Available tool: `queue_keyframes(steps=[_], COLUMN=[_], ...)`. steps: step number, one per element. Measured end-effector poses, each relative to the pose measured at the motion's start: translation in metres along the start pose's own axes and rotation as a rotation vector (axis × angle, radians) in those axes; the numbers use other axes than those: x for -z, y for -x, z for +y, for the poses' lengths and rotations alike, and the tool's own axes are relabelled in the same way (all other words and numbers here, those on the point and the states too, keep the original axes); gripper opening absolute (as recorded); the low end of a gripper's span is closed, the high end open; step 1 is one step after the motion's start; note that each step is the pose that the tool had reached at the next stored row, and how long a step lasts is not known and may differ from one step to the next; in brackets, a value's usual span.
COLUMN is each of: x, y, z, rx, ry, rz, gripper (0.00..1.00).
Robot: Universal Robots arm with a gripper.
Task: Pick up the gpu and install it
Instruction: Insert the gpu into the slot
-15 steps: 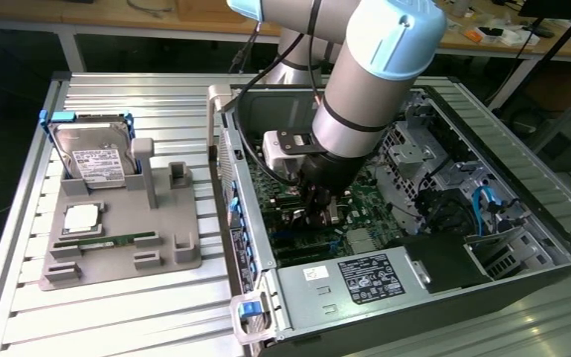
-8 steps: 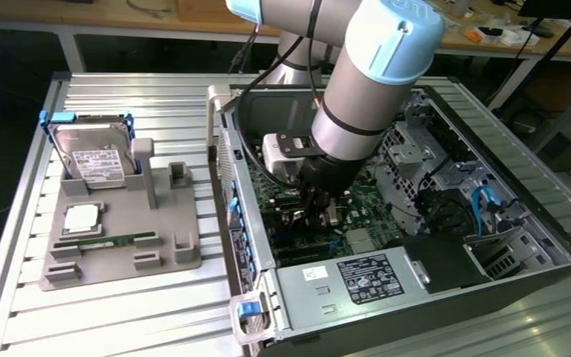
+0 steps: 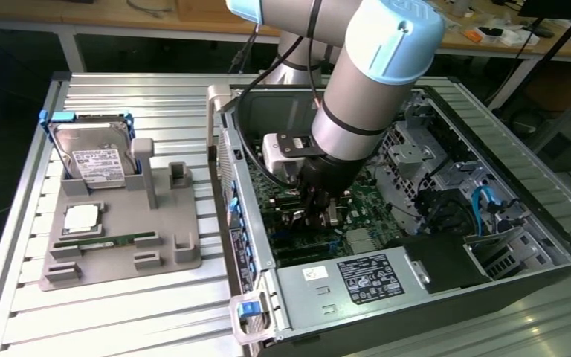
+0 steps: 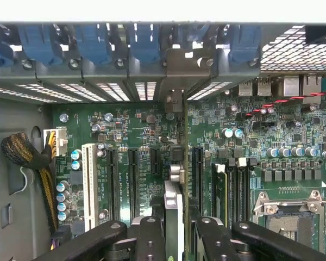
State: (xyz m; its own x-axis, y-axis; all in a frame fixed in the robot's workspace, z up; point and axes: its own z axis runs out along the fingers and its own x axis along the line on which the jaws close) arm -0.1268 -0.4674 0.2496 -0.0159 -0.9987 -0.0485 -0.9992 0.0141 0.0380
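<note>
One gripper (image 4: 176, 231) clamps the gpu (image 4: 174, 204) edge-on inside the open computer case (image 3: 444, 297), over the motherboard (image 4: 146, 136); the grey tray (image 3: 117, 260) holds a hard drive (image 3: 97, 160).

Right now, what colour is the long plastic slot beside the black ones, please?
White slot; clearest in the wrist view.

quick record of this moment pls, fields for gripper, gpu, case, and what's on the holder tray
gripper: shut on the gpu, down inside the open case
gpu: held edge-on over the motherboard, in line with an expansion slot; whether seated, cannot tell
computer case: side open, lying on the table
motherboard: green, with black slots and one white slot
holder tray: grey, at the exterior view's left
hard drive: leaning in the tray
ram stick: standing on its long edge in the tray
</note>
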Motion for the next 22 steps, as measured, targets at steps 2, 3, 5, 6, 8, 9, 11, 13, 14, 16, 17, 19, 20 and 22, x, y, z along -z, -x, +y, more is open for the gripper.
queue_keyframes(steps=[2, 3, 5, 6, 8, 9, 11, 13, 14, 16, 17, 19, 20, 22], x=[0.0, 0.0, 0.0, 0.0, 0.0, 0.0, 0.0, 0.0, 0.0, 0.0, 0.0, 0.0, 0.0, 0.0], y=[0.0, 0.0, 0.0, 0.0, 0.0, 0.0, 0.0, 0.0, 0.0, 0.0, 0.0, 0.0, 0.0, 0.0], z=[0.0, 0.0, 0.0, 0.0, 0.0, 0.0, 0.0, 0.0001, 0.0, 0.0, 0.0, 0.0, 0.0, 0.0], rx=[0.0, 0.0, 0.0, 0.0, 0.0, 0.0, 0.0, 0.0, 0.0, 0.0, 0.0, 0.0, 0.0, 0.0], ry=[0.0, 0.0, 0.0, 0.0, 0.0, 0.0, 0.0, 0.0003, 0.0001, 0.0001, 0.0, 0.0, 0.0, 0.0], rz=[0.0001, 0.0, 0.0, 0.0, 0.0, 0.0, 0.0001, 0.0001, 0.0001, 0.0, 0.0, 0.0001, 0.0, 0.0001], gripper=[0.27, 0.27, 0.27, 0.27, 0.27, 0.27, 0.27, 0.27, 0.4, 0.4, 0.4, 0.4, 0.4, 0.4])
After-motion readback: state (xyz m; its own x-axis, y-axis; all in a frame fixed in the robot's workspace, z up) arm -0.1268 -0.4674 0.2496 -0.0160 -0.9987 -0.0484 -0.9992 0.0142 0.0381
